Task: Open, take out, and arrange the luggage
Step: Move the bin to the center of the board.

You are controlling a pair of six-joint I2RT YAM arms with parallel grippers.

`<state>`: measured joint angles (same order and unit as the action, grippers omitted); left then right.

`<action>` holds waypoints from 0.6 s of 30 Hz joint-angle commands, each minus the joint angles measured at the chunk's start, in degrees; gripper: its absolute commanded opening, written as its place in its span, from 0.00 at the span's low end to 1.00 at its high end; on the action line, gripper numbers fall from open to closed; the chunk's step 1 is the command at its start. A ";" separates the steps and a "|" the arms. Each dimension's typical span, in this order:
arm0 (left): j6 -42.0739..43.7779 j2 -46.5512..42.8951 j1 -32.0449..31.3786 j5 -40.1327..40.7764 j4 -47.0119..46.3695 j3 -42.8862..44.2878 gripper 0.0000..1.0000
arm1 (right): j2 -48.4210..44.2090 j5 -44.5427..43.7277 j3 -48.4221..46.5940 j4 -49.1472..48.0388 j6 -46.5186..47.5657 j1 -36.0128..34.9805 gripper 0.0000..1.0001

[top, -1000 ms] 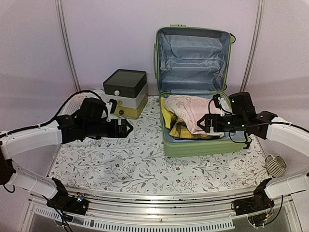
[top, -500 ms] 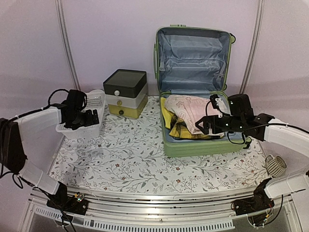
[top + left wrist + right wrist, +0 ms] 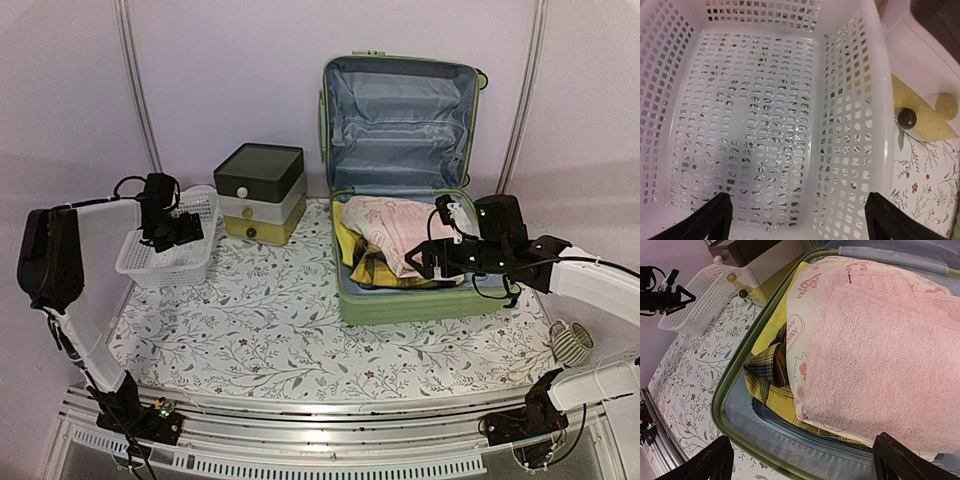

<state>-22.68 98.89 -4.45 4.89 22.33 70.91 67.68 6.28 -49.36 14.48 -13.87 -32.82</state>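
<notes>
The light-green luggage [image 3: 405, 300] lies open at the back right, lid upright with pale blue lining. Inside lie a pink towel [image 3: 395, 225], a white printed cloth [image 3: 805, 335] and a yellow plaid garment [image 3: 365, 265]; all three show in the right wrist view, the towel [image 3: 875, 355] on top, the plaid garment [image 3: 767, 375] under them. My right gripper [image 3: 430, 258] is open and empty just above the clothes at the case's front right. My left gripper [image 3: 185, 232] is open and empty over the white mesh basket [image 3: 165, 260], which fills the left wrist view [image 3: 765, 110].
A small dark-lidded white-and-yellow drawer box [image 3: 260, 193] stands right of the basket, left of the luggage. A grey coiled object [image 3: 570, 343] lies at the table's right edge. The flowered tablecloth [image 3: 270, 330] covers the table.
My left arm swung back from the table's middle to the far left and now hovers over the basket. My right gripper stayed still over the clothes.
</notes>
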 commanded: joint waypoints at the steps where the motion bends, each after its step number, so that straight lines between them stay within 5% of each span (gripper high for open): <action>1: -1.20 4.60 2.98 -4.72 1.01 0.69 0.86 | -0.42 0.89 0.15 -0.87 -0.16 0.29 0.99; 7: -4.06 6.18 4.45 -8.33 0.82 -1.28 0.61 | -0.97 0.97 0.67 -0.60 0.00 0.30 0.99; 18: -14.96 -0.94 1.13 -4.13 4.47 -10.51 0.41 | -1.70 1.57 0.58 -0.48 -0.52 0.30 0.99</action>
<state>-32.58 101.56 -0.82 -1.91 23.05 62.96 67.64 7.03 -49.32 14.48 -13.98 -32.82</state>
